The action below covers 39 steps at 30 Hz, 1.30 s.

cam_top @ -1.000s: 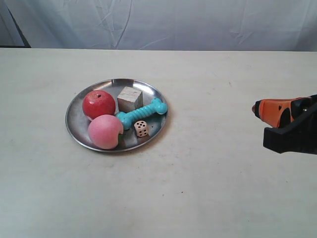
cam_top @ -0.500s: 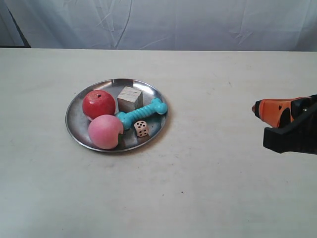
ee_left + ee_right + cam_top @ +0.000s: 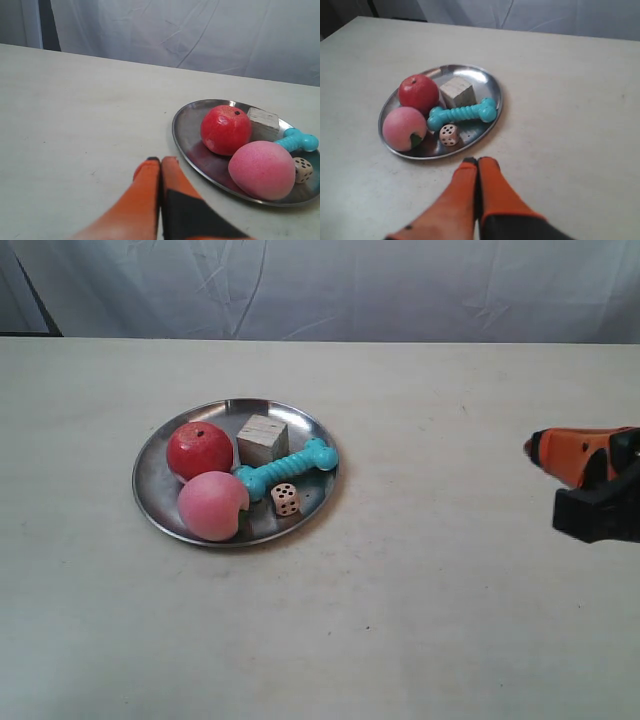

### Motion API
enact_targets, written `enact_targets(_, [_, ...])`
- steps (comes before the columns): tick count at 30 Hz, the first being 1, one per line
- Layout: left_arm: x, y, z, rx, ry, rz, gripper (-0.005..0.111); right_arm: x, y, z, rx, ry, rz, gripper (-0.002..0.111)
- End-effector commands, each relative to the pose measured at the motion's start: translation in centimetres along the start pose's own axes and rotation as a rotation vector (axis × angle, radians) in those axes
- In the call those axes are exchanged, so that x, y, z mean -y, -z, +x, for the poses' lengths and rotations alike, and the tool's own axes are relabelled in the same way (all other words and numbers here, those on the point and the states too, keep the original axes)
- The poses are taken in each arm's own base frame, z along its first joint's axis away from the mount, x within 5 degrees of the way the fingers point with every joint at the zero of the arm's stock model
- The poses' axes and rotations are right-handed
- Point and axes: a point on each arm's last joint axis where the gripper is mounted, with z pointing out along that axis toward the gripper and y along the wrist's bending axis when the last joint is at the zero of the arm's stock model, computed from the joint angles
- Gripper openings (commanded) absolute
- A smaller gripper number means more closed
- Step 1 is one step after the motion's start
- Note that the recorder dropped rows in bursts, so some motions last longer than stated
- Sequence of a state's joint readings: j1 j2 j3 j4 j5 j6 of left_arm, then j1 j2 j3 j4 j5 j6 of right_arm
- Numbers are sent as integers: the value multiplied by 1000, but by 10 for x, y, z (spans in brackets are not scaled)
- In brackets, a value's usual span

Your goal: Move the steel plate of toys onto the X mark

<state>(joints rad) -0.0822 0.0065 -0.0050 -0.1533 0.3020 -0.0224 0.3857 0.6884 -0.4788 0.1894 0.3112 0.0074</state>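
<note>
As the exterior view shows, the steel plate [image 3: 155, 485] lies flat on the pale surface [image 3: 400, 620], toward that view's left, and nothing grips it. In the plate we see the red apple [image 3: 199, 450] and the pink peach [image 3: 212, 505] close together. The wooden cube [image 3: 262, 438] is just beside the apple, the teal bone [image 3: 287, 468] lies slanted next to the cube, and the small die [image 3: 286, 499] sits just beside the bone and near the peach. A white cloth [image 3: 350, 285] hangs behind the surface.

In the left wrist view, the left fingers [image 3: 145, 187] are pressed together and hold nothing, with the plate near them. The right fingers [image 3: 492, 190] are also pressed together with nothing between them, and they point at the plate without touching its rim. The arm at the exterior view's right [image 3: 600, 510] is well apart from the plate.
</note>
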Motion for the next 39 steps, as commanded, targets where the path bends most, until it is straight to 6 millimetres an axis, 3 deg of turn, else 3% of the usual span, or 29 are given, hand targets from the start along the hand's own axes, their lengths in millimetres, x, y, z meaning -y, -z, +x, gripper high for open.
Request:
enact_targets(1, [0,0,0,17,-2,-1,0,16,22,-3,81,30,123,0])
enact_targets(5, [0,0,0,17,-5,-2,0,25,46,2,163,22,235,0])
enact_targets(10, [0,0,0,17,-5,-2,0,34,64,37,239,51,372,0])
enact_targets(17, [0,0,0,17,-5,-2,0,44,59,91,253,16,489,0])
enact_targets(23, [0,0,0,17,-5,-2,0,50,47,121,221,-28,506,0])
enact_targets(39, [0,0,0,17,-5,-2,0,50,42,128,207,-104,471,0])
